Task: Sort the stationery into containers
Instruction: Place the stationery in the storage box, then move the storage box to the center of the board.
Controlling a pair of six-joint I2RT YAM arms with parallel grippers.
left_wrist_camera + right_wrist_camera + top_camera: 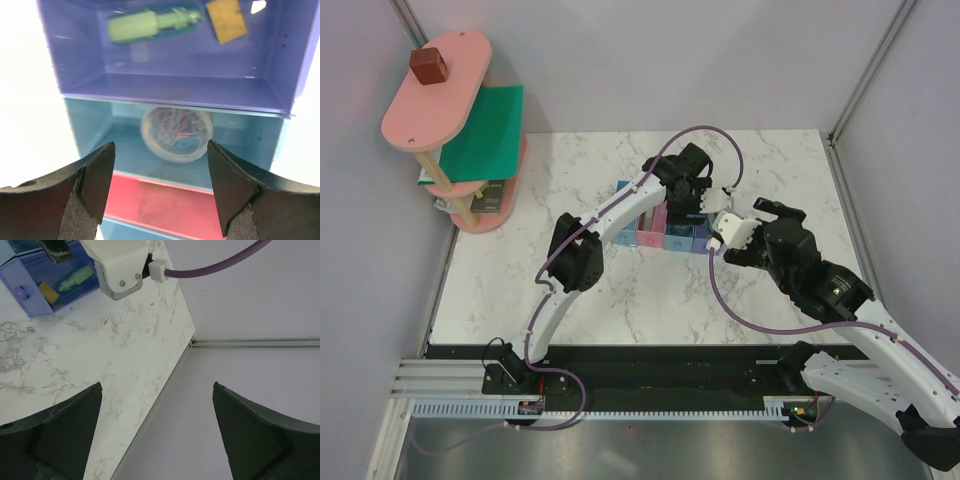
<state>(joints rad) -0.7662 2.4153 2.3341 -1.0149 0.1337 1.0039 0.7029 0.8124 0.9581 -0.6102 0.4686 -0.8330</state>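
The left gripper (159, 150) hangs spread, empty. Below it: a pink plastic bin (165, 205) nearest, then a light blue bin (90, 125) holding a clear round tub of coloured clips (176, 134), farthest a purple-blue bin (70, 50) holding a mint-green piece (135, 26) and tan block (226, 20). The right gripper (157, 387), spread too, hovers over a white marble table (75, 355).

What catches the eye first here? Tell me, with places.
The left pincer hangs open over the row of bins mid-table. The purple bin holds a mint-green piece and a tan block; the light blue bin beside it holds a round tub of coloured clips. A pink shelf stands far left.
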